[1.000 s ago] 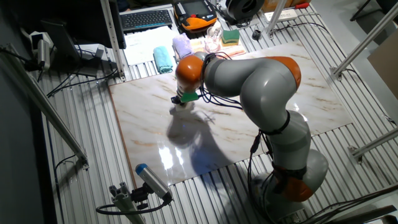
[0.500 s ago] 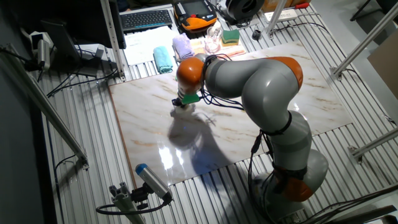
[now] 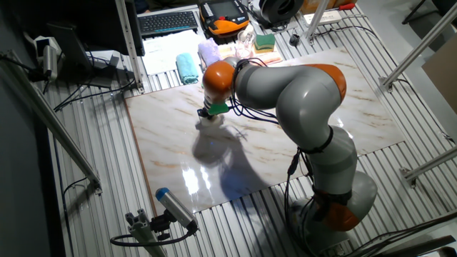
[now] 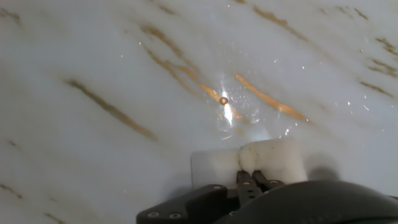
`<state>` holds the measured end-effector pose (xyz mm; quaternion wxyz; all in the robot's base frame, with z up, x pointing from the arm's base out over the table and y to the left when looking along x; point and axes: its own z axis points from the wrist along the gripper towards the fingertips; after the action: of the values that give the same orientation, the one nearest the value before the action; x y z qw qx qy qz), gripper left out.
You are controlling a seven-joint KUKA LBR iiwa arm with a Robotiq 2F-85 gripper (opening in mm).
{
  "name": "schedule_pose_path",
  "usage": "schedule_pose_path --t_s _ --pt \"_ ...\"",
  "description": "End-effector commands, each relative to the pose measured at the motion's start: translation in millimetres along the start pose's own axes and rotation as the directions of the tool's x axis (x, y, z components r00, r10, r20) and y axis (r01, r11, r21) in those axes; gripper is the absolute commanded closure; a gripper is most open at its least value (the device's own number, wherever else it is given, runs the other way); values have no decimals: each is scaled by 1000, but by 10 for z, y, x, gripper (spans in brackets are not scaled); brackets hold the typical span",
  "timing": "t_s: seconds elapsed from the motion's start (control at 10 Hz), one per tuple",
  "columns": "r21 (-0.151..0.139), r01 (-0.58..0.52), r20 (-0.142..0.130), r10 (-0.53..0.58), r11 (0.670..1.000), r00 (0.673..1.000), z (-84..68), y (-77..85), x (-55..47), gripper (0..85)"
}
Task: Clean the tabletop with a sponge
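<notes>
the arm rises from its base at the near right, folds at a big grey elbow with orange bands, and reaches left and away across the table. the orange wrist joint points down, with a green band under it. the gripper [image 3: 208, 120] hangs low, just at the surface. in the hand view the gripper [image 4: 251, 179] has its two dark fingers [image 4: 244, 182] drawn close together, pinched on a pale block.

Glossy veined marble-look tabletop [image 4: 93, 74], matt soft foam sponge [image 4: 249, 163], ribbed metal bench [image 3: 93, 207]
</notes>
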<state>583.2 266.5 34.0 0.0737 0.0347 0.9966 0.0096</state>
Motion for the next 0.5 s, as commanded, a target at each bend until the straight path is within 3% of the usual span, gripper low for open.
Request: schedule_pose_path --t_s 0.0,0.4 --pt "0 0 0 0 1000 1000 -4 6 -31 850" --pt "0 -14 -11 14 1000 1000 -43 34 -169 850"
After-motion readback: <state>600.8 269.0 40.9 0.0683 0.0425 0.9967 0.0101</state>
